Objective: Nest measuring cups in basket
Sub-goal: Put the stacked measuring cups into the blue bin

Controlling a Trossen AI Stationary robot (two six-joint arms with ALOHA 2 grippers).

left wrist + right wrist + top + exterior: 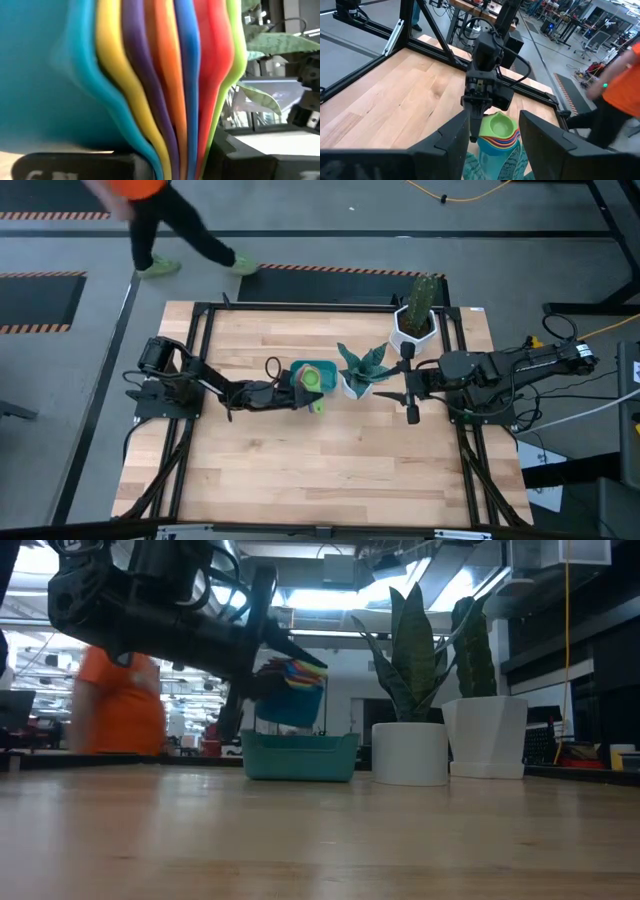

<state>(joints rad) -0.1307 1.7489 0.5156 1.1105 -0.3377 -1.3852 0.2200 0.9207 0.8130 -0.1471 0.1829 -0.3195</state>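
L gripper (290, 392) is clamped on the handles of the nested measuring cups (313, 379), green one on top, holding the stack just above the teal basket (298, 755), clear of its rim. Basket sits mid-table, just beside the leafy plant pot (358, 383); white cactus pot (413, 328) near the far edge. R gripper (492, 130) waits w/ fingers wide apart, nothing in them, beside the plants. Bare table (300, 470) toward the near edge. Person in orange (120, 700) beyond the far side.

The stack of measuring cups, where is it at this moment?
In the low view the stack of measuring cups hangs just above the teal basket, held by the left gripper. In the high view it is near the table's middle, left of the spiky plant.
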